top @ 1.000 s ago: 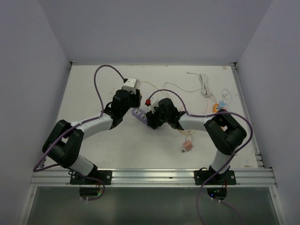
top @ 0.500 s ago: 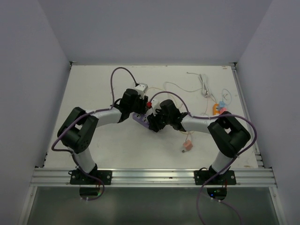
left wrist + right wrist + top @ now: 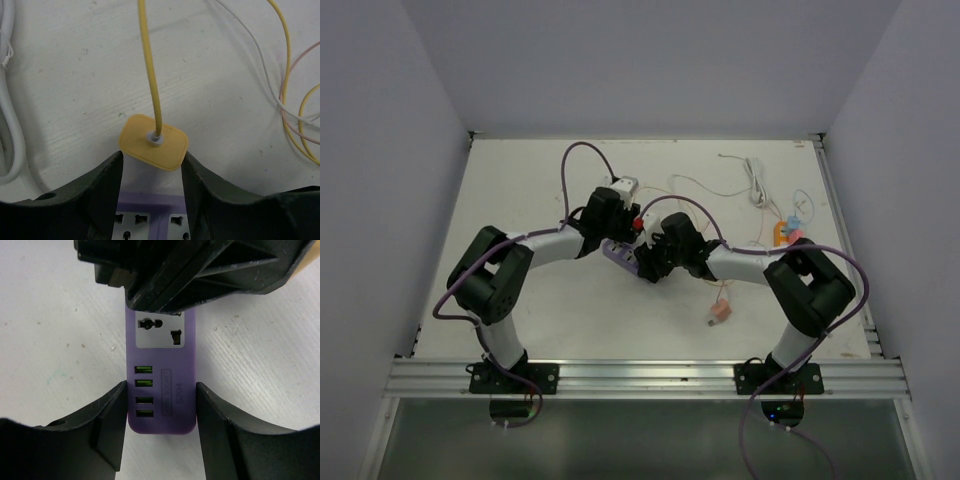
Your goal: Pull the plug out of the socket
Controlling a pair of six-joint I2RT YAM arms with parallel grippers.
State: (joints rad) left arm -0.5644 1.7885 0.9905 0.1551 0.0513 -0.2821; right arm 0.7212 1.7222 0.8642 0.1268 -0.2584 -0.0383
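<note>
A purple socket strip lies mid-table between both arms. In the left wrist view a plug with a yellow cap and white body is out of the strip, just beyond its edge, with a yellow cable running away from it. My left gripper is half open, with the plug's yellow cap at its fingertips. In the right wrist view my right gripper is shut on the strip's USB end. The left gripper hides the plug there. In the top view both grippers, left and right, meet at the strip.
A coiled white cable lies at the back right, with small orange and blue pieces near it. A pink connector lies in front of the right arm. Thin yellow and white wires run right of the plug. A thick white cable lies left.
My left arm has come down at the strip and its gripper now sits over the plug. The right gripper and the strip have hardly moved.
</note>
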